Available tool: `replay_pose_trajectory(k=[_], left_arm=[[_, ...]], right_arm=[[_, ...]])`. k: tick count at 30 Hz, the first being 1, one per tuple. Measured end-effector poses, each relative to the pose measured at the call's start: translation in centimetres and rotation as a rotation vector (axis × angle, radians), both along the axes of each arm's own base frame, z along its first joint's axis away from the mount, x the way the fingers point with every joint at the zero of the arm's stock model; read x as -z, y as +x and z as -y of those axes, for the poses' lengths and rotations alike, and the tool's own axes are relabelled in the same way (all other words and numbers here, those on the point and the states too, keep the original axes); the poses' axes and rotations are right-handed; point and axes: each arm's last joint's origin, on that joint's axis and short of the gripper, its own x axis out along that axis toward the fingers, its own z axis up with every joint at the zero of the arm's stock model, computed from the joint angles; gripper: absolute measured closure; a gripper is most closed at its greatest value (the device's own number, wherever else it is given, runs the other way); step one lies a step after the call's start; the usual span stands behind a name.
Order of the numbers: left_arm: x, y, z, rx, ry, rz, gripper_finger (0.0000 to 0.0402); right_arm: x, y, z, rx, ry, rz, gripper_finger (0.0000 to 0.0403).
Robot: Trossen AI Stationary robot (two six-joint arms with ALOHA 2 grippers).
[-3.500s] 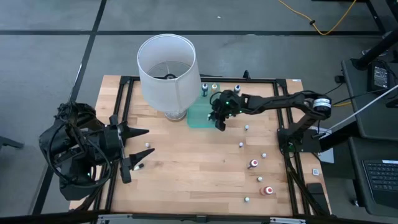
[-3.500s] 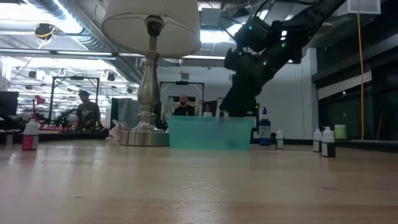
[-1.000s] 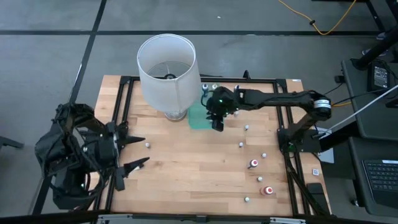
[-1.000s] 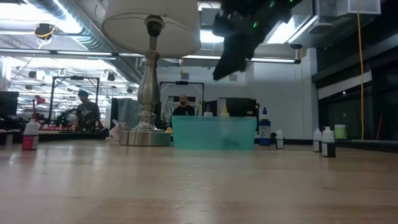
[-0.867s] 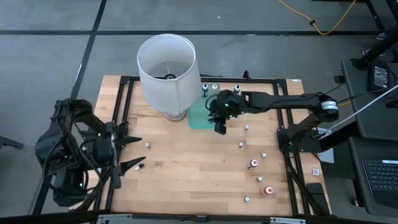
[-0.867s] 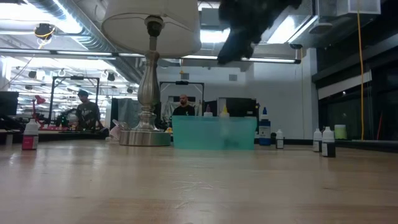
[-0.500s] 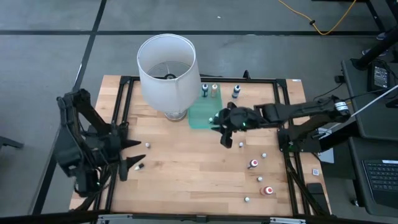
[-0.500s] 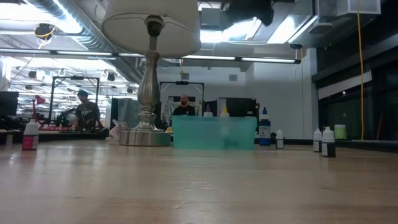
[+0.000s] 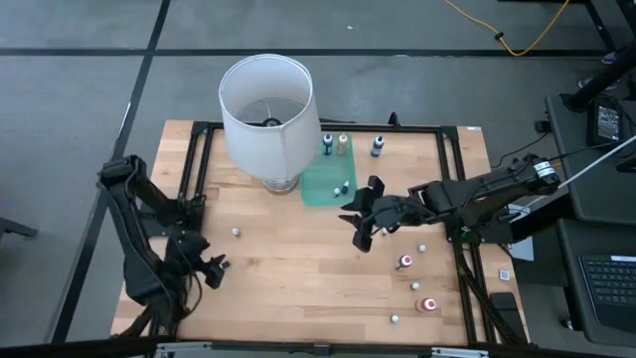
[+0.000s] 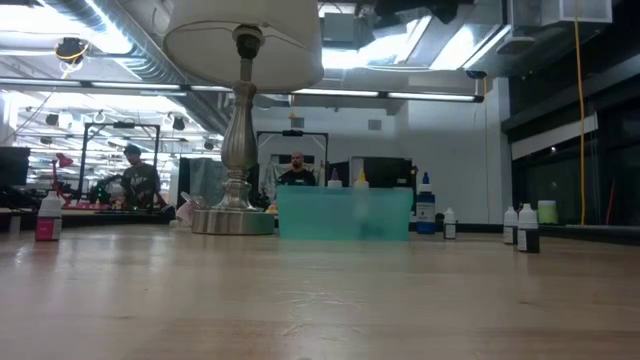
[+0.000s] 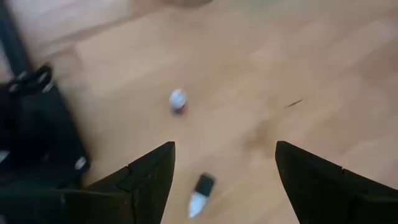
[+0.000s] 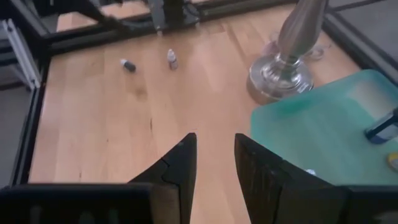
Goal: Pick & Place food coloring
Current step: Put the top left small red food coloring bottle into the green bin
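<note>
Food coloring (image 9: 404,262): bottles scattered over the table's right side, two near the left gripper (image 11: 221,180), one on the green tray (image 9: 320,186). Between picks, by your reckoning. Right gripper (image 12: 214,163): narrow, empty, beside the tray. Left: wide, empty. Next, lower onto a bottle.

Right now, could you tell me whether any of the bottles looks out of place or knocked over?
One dark bottle lies on its side near the left gripper, by an upright one. Another lies in the green tray. The other bottles I can make out look upright, though they are scattered over the table.
</note>
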Motion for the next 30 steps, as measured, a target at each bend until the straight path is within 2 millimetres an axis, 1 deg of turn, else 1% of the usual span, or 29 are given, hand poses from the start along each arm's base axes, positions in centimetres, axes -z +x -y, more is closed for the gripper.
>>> replay_pose_trajectory(k=[3,7,12,14,16,20,24,30], left_arm=[[1.6,0.5,0.6,-0.036,0.047,-0.055,0.0132],[3.7,1.4,1.5,-0.009,0.169,-0.048,0.0132],[6.7,1.2,2.8,0.039,0.288,-0.117,0.0132],[8.0,0.8,3.3,0.052,0.284,-0.127,0.0132],[9.2,0.4,3.5,0.068,0.242,-0.108,0.0132],[11.4,0.1,3.3,0.083,0.158,-0.064,0.0132],[12.2,0.2,2.6,0.081,0.175,-0.047,0.0132],[12.2,0.7,1.4,0.065,0.193,-0.01,0.0132]], right_arm=[[0.2,0.3,0.0,0.018,-0.005,0.038,0.0292],[0.4,0.5,0.2,0.028,-0.004,0.054,0.0292],[0.8,0.5,0.7,0.041,-0.003,0.036,0.0292],[0.8,0.5,0.7,0.036,-0.009,0.034,0.0292],[0.8,0.5,0.7,0.021,-0.024,0.031,0.0292],[0.8,0.5,0.7,0.004,-0.046,0.031,0.0292],[0.8,0.5,0.7,-0.004,-0.059,0.029,0.0292],[0.8,0.6,0.7,-0.004,-0.058,0.031,0.0292]])
